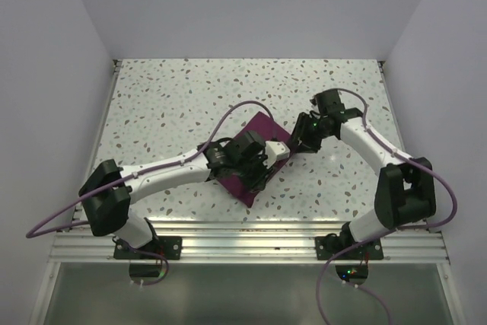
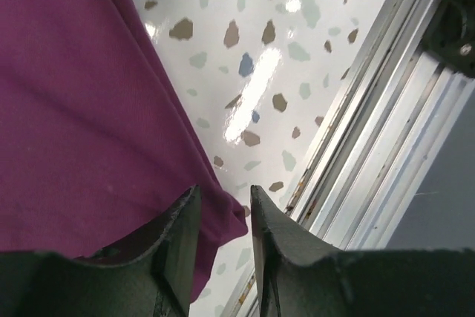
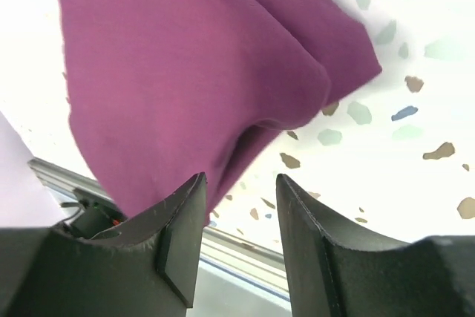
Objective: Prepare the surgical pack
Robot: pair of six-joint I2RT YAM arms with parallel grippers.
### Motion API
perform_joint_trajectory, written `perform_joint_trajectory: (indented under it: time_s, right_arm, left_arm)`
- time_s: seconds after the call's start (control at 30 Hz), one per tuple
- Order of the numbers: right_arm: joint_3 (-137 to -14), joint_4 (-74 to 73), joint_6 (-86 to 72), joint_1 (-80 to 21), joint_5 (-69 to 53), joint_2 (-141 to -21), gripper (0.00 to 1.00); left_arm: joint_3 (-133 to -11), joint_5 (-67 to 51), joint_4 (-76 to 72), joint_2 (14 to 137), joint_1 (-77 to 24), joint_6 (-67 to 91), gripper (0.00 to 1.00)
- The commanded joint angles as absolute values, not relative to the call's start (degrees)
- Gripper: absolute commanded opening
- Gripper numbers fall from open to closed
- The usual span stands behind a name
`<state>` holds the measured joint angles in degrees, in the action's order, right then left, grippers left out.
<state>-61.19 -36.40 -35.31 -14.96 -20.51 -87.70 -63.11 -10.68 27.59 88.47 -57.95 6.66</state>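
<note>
The surgical pack shows only as a folded deep purple drape (image 1: 242, 186) lying in the middle of the speckled table. My left gripper (image 1: 259, 169) hangs over its near part. In the left wrist view the left gripper (image 2: 224, 192) is open, and a corner of the drape (image 2: 89, 109) reaches into the gap without being pinched. My right gripper (image 1: 294, 146) is at the drape's right side. In the right wrist view the right gripper (image 3: 239, 177) is open, the drape (image 3: 185, 57) bulges just beyond its left finger, and nothing is between the fingers. Whatever the folds hold is hidden.
An aluminium rail (image 1: 251, 235) runs along the table's near edge, close to the drape's corner in the left wrist view (image 2: 386, 146). White walls close in the table on the left, back and right. A purple cable (image 1: 228, 116) arches over the left arm.
</note>
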Motion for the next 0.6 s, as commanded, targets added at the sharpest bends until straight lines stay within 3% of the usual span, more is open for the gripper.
perform_joint_trajectory:
  time_s: [0.0, 0.1, 0.27, 0.37, 0.57]
  right_arm:
    - [-67.4, -40.0, -33.9, -14.1, -21.5, -86.2, 0.47]
    - [-69.7, -36.9, -35.8, -14.1, -26.4, -90.0, 0.39]
    - [-69.5, -29.7, -39.2, -14.0, -30.5, -95.3, 0.18]
    - [-68.8, -31.1, -37.7, -14.0, -30.6, -97.9, 0.13]
    - [-59.6, -33.2, -31.1, -9.8, -27.6, -94.5, 0.12]
  left_arm:
    - [-68.3, -12.7, 27.2, 87.0, -58.3, 8.1, 0.37]
    - [-69.3, -14.3, 26.0, 89.9, -58.3, 8.4, 0.32]
    - [-67.2, -15.8, 23.2, 93.9, -57.7, 9.4, 0.24]
    - [-64.6, -16.7, 21.8, 94.9, -57.3, 9.9, 0.22]
    - [-55.9, -17.5, 18.0, 94.4, -54.3, 13.8, 0.18]
